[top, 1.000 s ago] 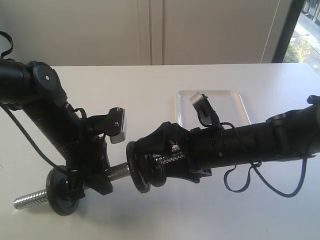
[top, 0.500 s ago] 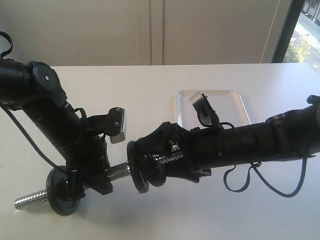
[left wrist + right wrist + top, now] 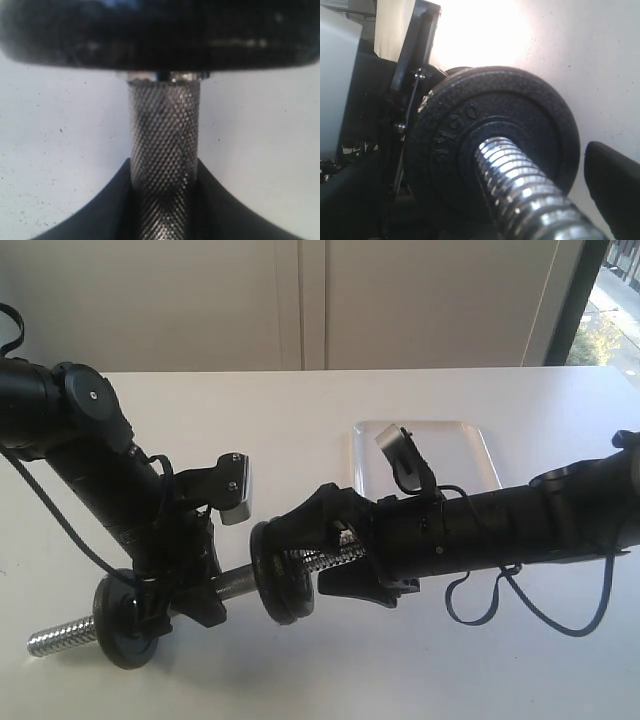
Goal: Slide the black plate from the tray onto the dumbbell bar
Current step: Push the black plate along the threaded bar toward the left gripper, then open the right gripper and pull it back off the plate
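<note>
Two jaws of the right gripper (image 3: 314,556) stand spread apart; we find the black plate (image 3: 283,575) threaded on the dumbbell bar (image 3: 236,585), just ahead of them; the left gripper (image 3: 195,595) clamps the bar's middle; the tray (image 3: 470,435) lies apart.

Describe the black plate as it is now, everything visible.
The black plate is a small round disc of rough, cast-looking black metal with a raised rim, a raised hub ring and embossed lettering on its face. It stands on edge on the dumbbell bar, whose shiny threaded end sticks out through its centre hole. It is off the tray. The right gripper sits at it with jaws spread; no finger visibly presses on it.
</note>
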